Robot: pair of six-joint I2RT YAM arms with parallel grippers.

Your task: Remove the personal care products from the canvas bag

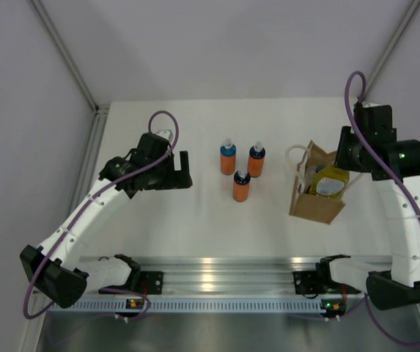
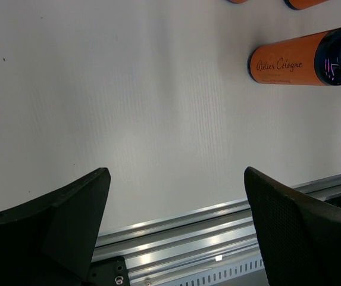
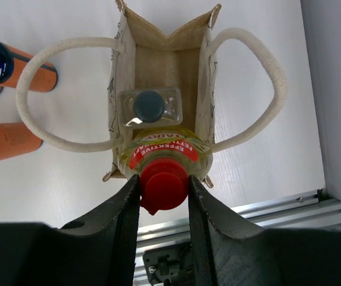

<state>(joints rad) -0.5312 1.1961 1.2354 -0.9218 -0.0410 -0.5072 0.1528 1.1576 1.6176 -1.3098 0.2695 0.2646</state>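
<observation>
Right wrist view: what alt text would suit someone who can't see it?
Two black jaws pinch the red cap of a yellow bottle in the mouth of a canvas bag, seen from above. A clear bottle with a dark cap sits beside it inside; orange bottles are on the white table at left.

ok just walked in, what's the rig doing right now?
The right arm has its jaws shut on the red cap of the yellow bottle, which sits at the mouth of the canvas bag, not yet clear of it. A clear bottle with a dark cap is in the bag beside it. Three orange bottles stand on the table left of the bag. The left arm hangs over the table, jaws wide open, holding nothing.
</observation>
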